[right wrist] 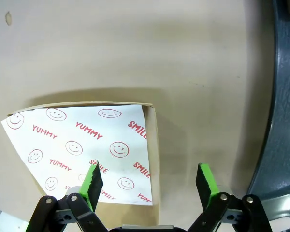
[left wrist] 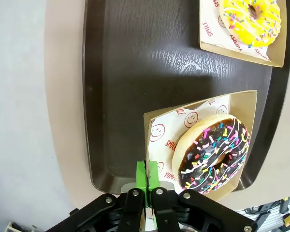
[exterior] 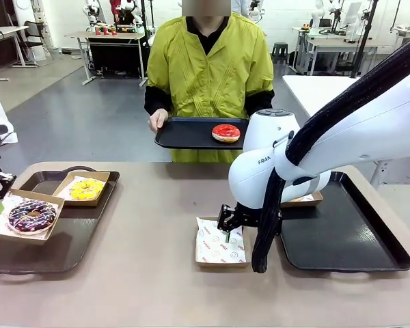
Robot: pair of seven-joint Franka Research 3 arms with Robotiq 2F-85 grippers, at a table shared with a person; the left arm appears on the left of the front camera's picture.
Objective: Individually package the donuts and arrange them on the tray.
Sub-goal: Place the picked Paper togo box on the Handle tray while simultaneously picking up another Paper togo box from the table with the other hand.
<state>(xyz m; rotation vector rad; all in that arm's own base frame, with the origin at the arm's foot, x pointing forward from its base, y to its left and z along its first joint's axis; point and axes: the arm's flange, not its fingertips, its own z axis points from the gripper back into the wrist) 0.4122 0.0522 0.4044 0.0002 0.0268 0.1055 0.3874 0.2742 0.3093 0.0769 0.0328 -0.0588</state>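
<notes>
Right gripper [right wrist: 150, 174] hangs wide above paper-lined box [right wrist: 87, 140], beside black tray [right wrist: 280, 96].

yellow donut [exterior: 87, 188], sprinkled purple donut [exterior: 32, 216], red donut [exterior: 225, 132]

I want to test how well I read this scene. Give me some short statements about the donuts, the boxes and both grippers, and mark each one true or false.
1. The red donut lies on the black tray that the person holds. True.
2. The right gripper is shut on the middle box. False: its jaws stand open above it.
3. The yellow donut is boxed, on the brown tray. True.
4. The middle box holds a donut. False: it holds printed paper alone.
5. The left gripper is open. False: it is shut on the edge of the near box, which holds the sprinkled donut.
</notes>
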